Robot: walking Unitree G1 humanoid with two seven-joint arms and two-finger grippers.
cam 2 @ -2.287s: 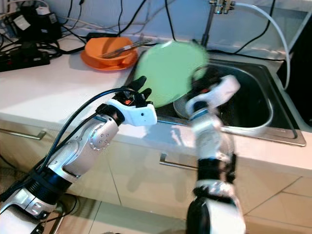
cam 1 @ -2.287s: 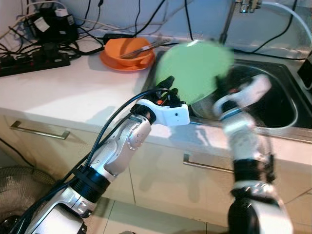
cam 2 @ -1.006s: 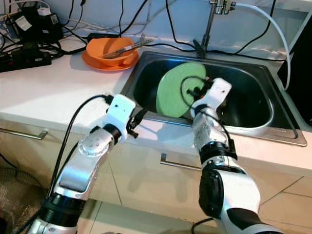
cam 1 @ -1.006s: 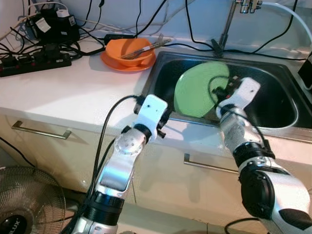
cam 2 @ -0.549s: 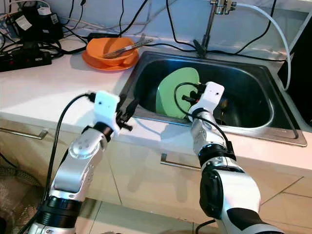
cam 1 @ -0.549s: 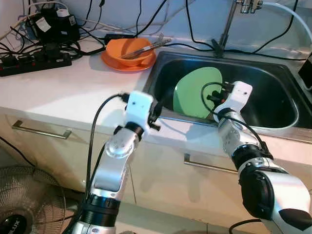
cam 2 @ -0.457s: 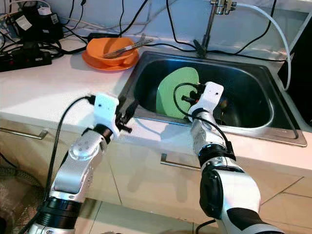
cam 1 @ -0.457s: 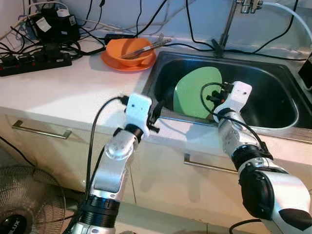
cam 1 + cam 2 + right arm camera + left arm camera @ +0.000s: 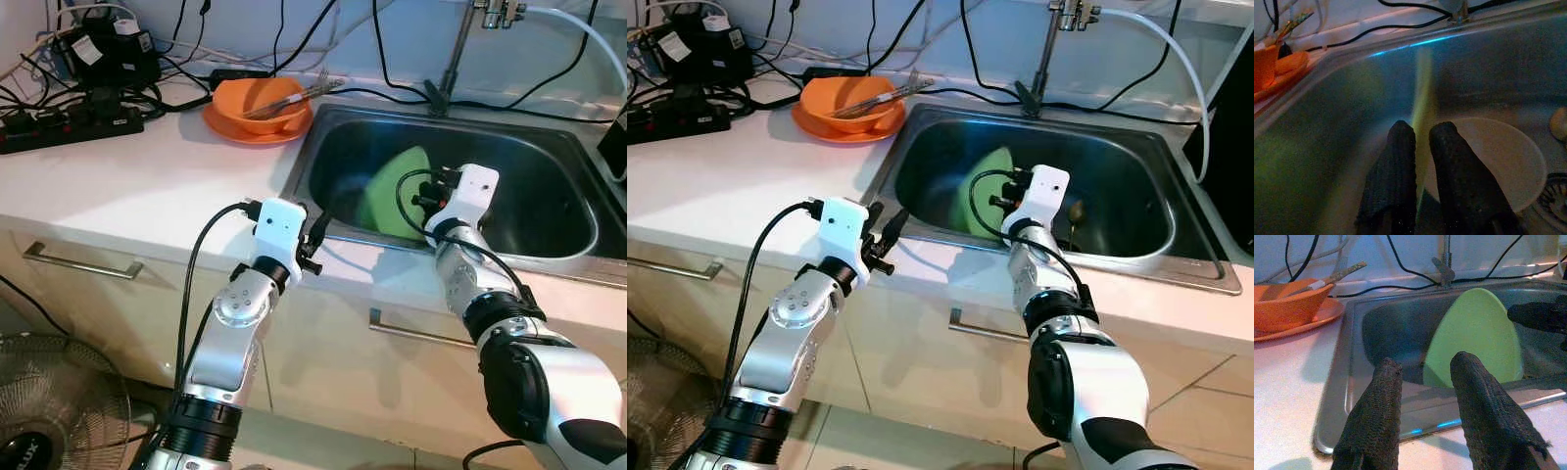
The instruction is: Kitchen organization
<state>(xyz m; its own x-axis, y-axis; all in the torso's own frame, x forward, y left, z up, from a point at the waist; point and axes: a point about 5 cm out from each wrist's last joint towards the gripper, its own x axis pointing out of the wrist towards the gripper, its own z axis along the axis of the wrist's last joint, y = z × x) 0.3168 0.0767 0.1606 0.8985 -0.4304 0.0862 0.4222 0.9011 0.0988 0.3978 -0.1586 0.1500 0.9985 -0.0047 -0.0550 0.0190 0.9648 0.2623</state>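
A light green plate (image 9: 395, 192) stands on edge, tilted, inside the steel sink (image 9: 333, 231). My right gripper (image 9: 1420, 130) reaches down into the sink and has opened a little around the plate's rim, which runs edge-on between its two black fingers (image 9: 1396, 161). A white bowl (image 9: 1498, 156) lies on the sink floor just beyond them. My left gripper (image 9: 317, 223) hovers open over the sink's front left corner with nothing between its fingers; the green plate (image 9: 1479, 333) stands ahead of it.
An orange bowl (image 9: 261, 99) with utensils (image 9: 299, 90) sits on an orange plate at the counter's back, left of the sink. A power strip and tangled cables (image 9: 69, 122) lie at the far left. The faucet (image 9: 456, 49) rises behind the sink. A fan (image 9: 49, 411) stands on the floor.
The right gripper has lowered the green plate from above the sink's rim deep into the basin. The left arm has drawn back and settled by the sink's front left corner.
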